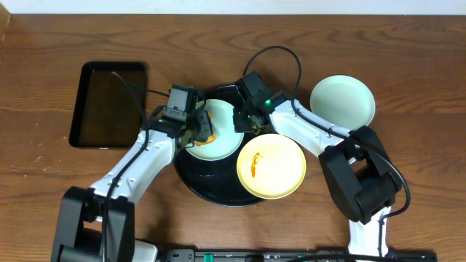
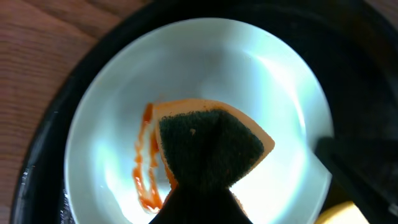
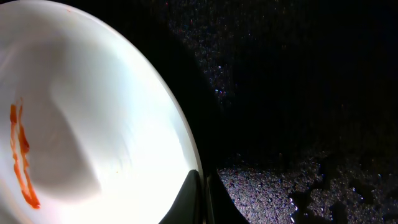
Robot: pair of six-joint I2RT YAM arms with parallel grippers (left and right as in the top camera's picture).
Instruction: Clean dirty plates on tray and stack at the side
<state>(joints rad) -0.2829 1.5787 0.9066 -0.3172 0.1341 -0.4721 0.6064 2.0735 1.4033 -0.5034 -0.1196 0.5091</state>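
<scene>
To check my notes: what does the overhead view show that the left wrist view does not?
Only overhead: the rectangular tray, a clean mint plate on the table, and the yellow plate with its sauce smear. Only left wrist: the sponge with its dark scouring face, and the sauce streaks up close. Both: the sponge on the dirty mint plate in the round black tray.
</scene>
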